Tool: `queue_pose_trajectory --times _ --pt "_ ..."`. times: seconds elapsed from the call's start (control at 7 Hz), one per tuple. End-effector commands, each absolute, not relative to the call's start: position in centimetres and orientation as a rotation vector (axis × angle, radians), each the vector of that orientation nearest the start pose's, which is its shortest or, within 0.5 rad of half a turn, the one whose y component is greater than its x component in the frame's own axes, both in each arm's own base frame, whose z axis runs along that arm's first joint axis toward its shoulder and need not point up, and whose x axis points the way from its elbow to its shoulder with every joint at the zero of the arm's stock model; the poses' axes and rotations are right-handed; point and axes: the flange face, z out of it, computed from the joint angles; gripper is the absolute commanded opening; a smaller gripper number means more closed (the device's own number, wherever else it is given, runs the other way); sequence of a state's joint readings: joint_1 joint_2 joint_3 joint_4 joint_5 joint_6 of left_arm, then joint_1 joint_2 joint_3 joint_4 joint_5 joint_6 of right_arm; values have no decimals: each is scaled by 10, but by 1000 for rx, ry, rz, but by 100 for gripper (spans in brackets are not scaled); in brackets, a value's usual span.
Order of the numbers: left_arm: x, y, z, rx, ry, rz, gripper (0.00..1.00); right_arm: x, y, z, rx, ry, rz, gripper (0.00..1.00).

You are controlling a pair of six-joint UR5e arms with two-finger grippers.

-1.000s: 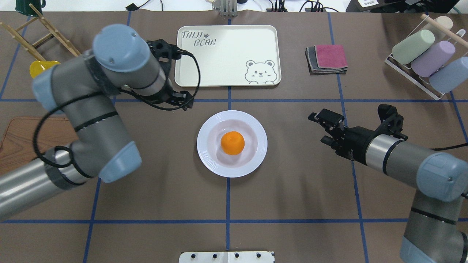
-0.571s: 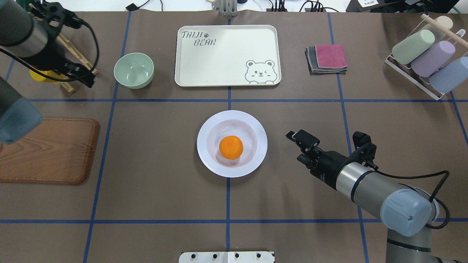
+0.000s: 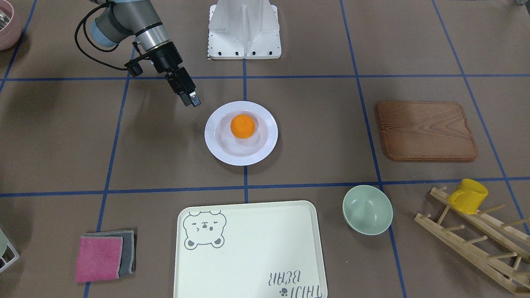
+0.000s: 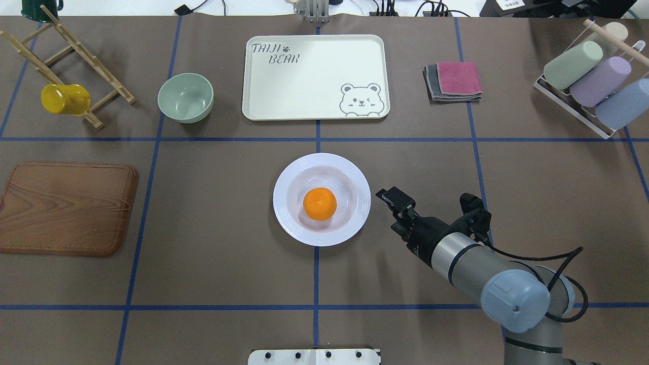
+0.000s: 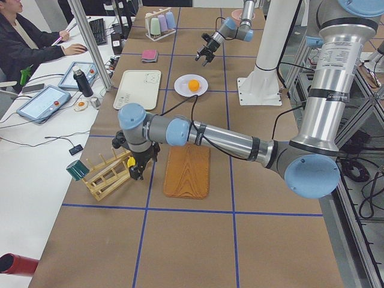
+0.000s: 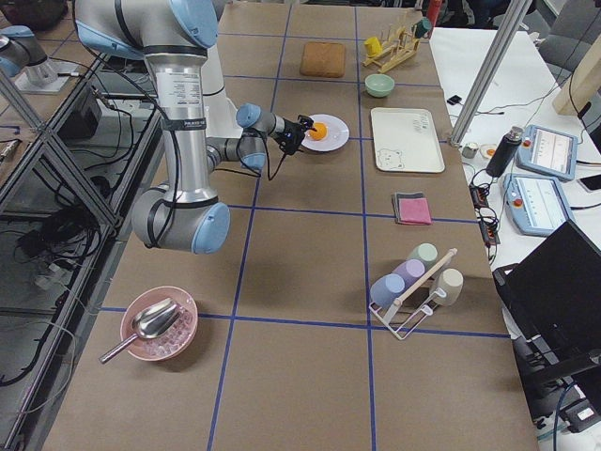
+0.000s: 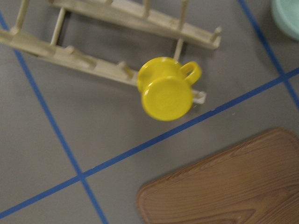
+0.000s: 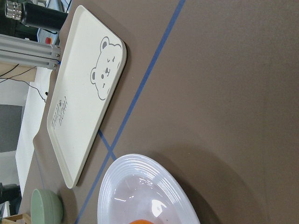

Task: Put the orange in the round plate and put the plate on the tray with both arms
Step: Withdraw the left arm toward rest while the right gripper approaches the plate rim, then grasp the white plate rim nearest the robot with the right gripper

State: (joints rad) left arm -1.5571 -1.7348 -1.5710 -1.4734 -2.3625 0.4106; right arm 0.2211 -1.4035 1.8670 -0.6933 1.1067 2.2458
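The orange (image 4: pixel 320 204) lies in the middle of the white round plate (image 4: pixel 355 185), also seen in the front view as orange (image 3: pixel 242 126) on plate (image 3: pixel 217 145). The cream bear tray (image 4: pixel 314 76) lies beyond the plate with nothing on it. My right gripper (image 4: pixel 391 212) hovers open just off the plate's right rim, apart from it; its wrist view shows the plate's rim (image 8: pixel 135 172) and the tray (image 8: pixel 84 93). My left gripper (image 5: pixel 137 173) shows only in the exterior left view, over the mug rack; it is open. Its wrist camera looks down on the yellow mug (image 7: pixel 166 91).
A pale green bowl (image 4: pixel 185 97) sits left of the tray. The wooden board (image 4: pixel 66 208) lies at the left, with the wooden rack (image 4: pixel 76 45) and yellow mug (image 4: pixel 65 99) behind it. Folded cloths (image 4: pixel 454 81) and a cup rack (image 4: pixel 593 81) are at the right.
The left arm swung away to the left, out of the overhead view, uncovering the bowl and board. The right gripper moved in toward the plate's right rim.
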Motion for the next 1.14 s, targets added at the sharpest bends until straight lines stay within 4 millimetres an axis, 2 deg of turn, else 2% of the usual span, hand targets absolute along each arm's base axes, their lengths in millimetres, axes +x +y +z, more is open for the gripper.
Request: queue_pose_trajectory --times 0.0,0.29,0.57,0.86,1.0 --pt "-99 -545 616 217 792 386 98 -505 -288 339 70 -1424 1113 100" --pt "-98 -544 619 213 795 385 98 -542 -306 323 43 -1439 1173 99" --pt "-98 -544 619 213 795 385 98 -557 -309 319 43 -1383 1195 98" --pt "-97 -544 619 211 797 386 98 -567 -308 329 48 -1351 1187 96" --pt "-97 -543 620 210 797 384 98 -569 -309 320 37 -1368 1198 80"
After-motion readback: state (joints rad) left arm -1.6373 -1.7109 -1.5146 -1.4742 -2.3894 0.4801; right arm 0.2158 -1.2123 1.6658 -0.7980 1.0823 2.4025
